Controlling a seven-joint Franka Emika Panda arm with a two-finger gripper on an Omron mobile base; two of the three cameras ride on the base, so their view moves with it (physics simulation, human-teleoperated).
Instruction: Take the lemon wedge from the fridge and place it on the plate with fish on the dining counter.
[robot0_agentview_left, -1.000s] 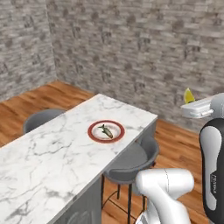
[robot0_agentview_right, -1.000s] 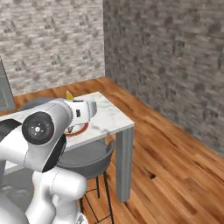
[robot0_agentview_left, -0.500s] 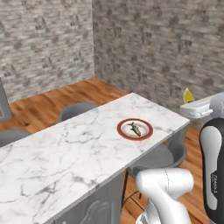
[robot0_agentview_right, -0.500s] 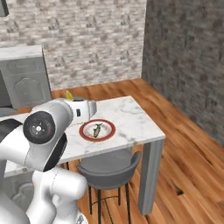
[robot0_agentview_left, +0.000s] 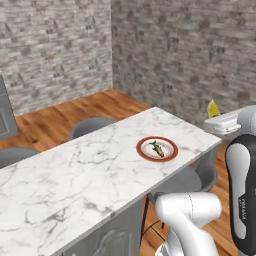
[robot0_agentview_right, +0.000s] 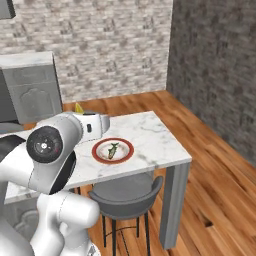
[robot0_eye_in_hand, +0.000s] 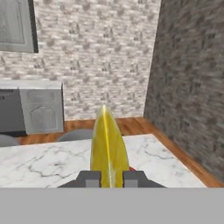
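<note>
The end effector (robot0_eye_in_hand: 108, 178), clamped on the lemon wedge (robot0_eye_in_hand: 108, 146), stood short of the plate with fish (robot0_agentview_left: 157, 149); it should advance over the plate, descend, then release.

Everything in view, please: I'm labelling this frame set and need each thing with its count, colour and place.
lemon wedge: one, bright yellow, between the gripper's fingertips.
plate with fish: one, white with red rim, on the dining counter near its end.
dining counter: one, white marble, ahead of the base.
stools: several, grey, beside the counter.
cabinet: one, grey, against the brick wall.
gripper: one, dark fingertips, shut on the lemon wedge.
</note>
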